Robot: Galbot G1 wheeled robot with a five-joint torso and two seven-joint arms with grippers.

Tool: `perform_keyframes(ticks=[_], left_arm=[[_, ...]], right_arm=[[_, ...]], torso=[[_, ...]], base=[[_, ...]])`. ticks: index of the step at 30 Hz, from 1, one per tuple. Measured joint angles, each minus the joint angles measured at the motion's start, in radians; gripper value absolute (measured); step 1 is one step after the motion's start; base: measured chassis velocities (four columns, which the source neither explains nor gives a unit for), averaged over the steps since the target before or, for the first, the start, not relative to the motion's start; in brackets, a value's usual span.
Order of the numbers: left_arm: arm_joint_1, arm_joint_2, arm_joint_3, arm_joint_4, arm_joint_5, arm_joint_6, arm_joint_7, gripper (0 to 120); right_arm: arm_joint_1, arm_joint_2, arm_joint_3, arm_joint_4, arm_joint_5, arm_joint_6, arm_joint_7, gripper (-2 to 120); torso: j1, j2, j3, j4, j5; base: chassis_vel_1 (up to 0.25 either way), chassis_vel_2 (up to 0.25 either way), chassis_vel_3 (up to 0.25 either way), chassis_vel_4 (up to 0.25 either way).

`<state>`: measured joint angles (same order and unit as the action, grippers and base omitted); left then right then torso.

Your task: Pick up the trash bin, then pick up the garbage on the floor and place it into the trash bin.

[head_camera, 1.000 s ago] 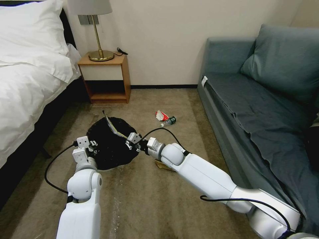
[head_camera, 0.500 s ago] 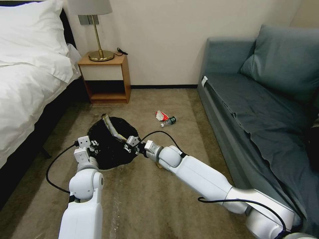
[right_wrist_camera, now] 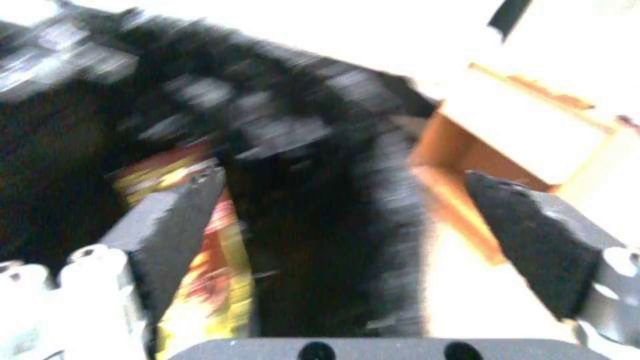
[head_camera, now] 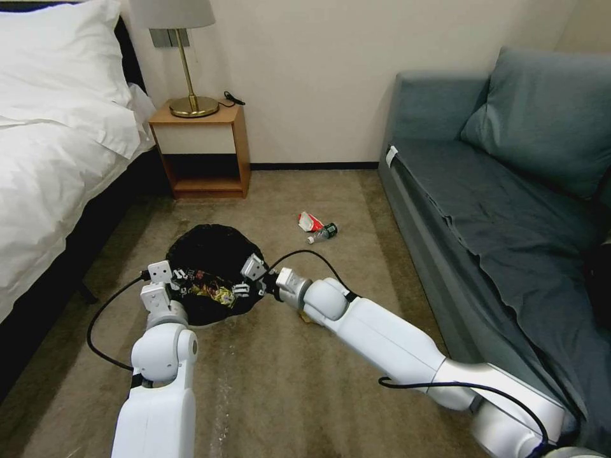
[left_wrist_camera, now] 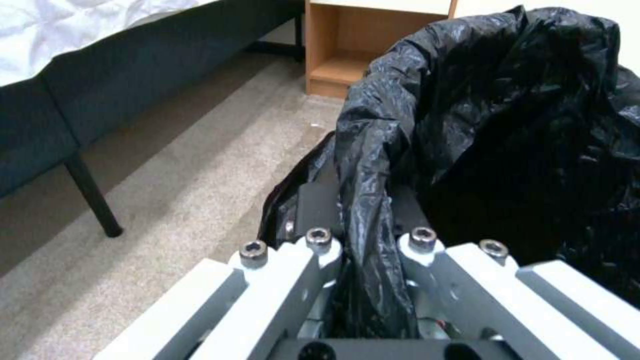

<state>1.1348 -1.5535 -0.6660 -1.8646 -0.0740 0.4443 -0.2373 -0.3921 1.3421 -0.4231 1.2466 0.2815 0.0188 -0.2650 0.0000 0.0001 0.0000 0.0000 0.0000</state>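
The trash bin (head_camera: 207,254), lined with a crinkled black bag, is held just above the carpet. My left gripper (head_camera: 175,280) is shut on its left rim, and the left wrist view shows the bag's rim (left_wrist_camera: 373,150) pinched in that gripper (left_wrist_camera: 363,215). My right gripper (head_camera: 245,278) hangs open over the bin's right rim. A dark-and-yellow wrapper (head_camera: 213,291) lies loose inside the bin, beside one finger (right_wrist_camera: 170,225) of the right gripper (right_wrist_camera: 353,220). On the floor lie a red-and-white packet (head_camera: 310,221), a small bottle (head_camera: 323,232) and a brown paper piece (head_camera: 307,316), mostly hidden under my right arm.
A bed (head_camera: 44,159) runs along the left and a blue-grey sofa (head_camera: 509,210) along the right. A wooden nightstand (head_camera: 200,149) with a lamp (head_camera: 184,57) stands at the back wall. Open carpet lies between the bin and the sofa.
The right gripper held the wrapper upright over the bin. It has opened and the wrapper now lies flat inside the bag. The left arm and bin barely moved.
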Motion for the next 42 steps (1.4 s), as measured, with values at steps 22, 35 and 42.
perform_keyframes(ticks=[22, 35, 42], left_arm=[[-0.001, 0.015, -0.019, -0.014, -0.01, 0.007, 0.009, 4], [0.027, 0.012, -0.042, -0.049, -0.006, 0.014, 0.004, 4], [0.042, 0.012, -0.054, -0.063, -0.006, 0.016, 0.004, 4]], right_arm=[[-0.018, 0.04, 0.204, -0.245, 0.064, -0.262, 0.218, 100], [-0.081, 0.024, 0.227, -0.374, -0.236, -0.199, 0.011, 100], [-0.095, 0.016, 0.25, -0.424, -0.352, -0.114, -0.104, 100]], torso=[[0.0, 0.0, 0.0, 0.0001, 0.0001], [0.0, 0.0, 0.0, 0.0, 0.0001], [0.0, 0.0, 0.0, 0.0, 0.0]], base=[[0.0, 0.0, 0.0, 0.0], [0.0, 0.0, 0.0, 0.0], [0.0, 0.0, 0.0, 0.0]])
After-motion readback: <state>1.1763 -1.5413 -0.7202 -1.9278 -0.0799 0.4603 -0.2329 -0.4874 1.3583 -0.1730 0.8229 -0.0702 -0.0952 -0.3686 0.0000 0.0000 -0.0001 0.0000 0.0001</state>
